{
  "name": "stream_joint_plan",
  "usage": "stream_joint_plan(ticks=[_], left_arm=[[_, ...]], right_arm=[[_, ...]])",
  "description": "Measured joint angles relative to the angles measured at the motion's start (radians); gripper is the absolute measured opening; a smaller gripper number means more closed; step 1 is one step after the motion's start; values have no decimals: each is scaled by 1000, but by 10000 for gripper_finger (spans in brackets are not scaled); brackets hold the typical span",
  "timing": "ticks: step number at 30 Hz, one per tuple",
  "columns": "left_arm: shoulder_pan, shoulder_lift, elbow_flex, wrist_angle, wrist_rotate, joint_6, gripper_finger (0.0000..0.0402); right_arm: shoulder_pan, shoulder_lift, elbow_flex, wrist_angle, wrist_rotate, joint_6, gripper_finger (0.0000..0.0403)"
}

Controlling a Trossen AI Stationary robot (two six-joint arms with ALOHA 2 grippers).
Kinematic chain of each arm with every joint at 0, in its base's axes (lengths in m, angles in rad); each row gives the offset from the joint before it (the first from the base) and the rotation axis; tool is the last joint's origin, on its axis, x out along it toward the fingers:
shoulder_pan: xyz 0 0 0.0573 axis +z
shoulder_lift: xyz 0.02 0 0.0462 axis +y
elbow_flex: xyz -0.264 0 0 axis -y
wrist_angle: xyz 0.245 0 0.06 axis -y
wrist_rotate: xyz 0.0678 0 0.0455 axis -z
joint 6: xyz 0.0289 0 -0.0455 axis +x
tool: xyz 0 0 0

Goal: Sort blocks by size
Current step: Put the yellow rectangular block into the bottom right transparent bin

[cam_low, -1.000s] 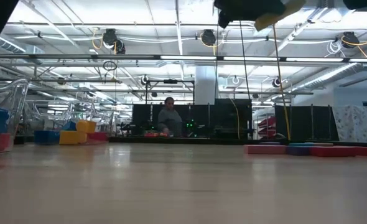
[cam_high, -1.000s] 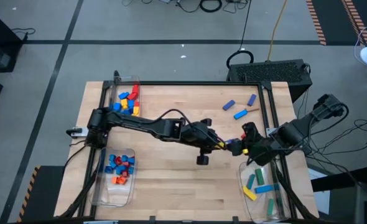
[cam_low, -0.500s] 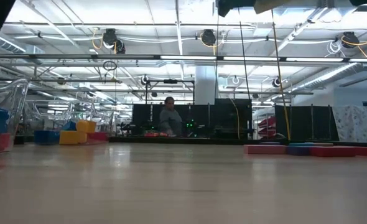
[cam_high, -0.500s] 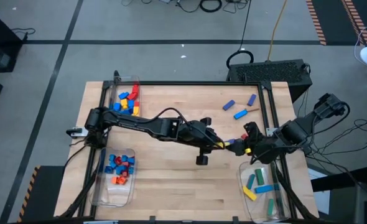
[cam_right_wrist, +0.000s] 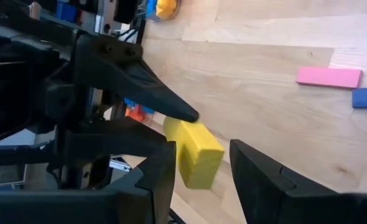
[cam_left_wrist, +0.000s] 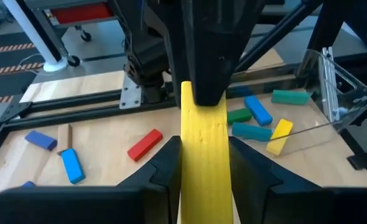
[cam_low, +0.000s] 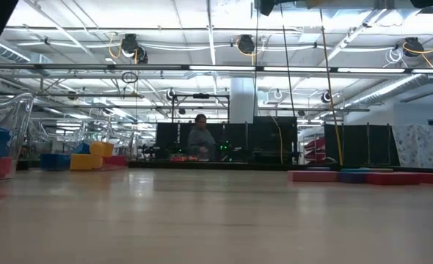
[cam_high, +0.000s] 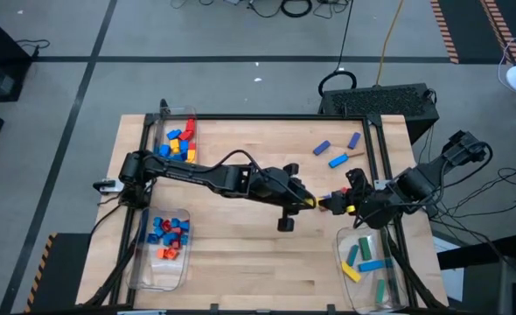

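Both grippers meet above the middle-right of the table [cam_high: 240, 140]. The left gripper [cam_left_wrist: 203, 155] squeezes a long yellow bar [cam_left_wrist: 203, 143]. The right gripper [cam_right_wrist: 202, 158] is around the bar's other end; I cannot tell if it grips.

pale wood table [cam_high: 240, 236], clear plastic bins [cam_high: 157, 276]

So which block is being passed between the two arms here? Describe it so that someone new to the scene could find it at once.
Start at the wooden table and go right of centre, where the left gripper and the right gripper meet above the board. Held between them is the yellow bar, a long brick. It is the only block in the air; the loose long blocks lie flat near the far right corner.
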Motion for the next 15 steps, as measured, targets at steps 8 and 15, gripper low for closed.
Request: stream_joint_plan(ticks=[8,15], left_arm=[[0,0,0,39,5,0,102],[0,0,-1,37,-15,4,102]], right_arm=[[-1,0,0,25,-4,-26,104],[-2,-2,0,40,-4,-75,33]])
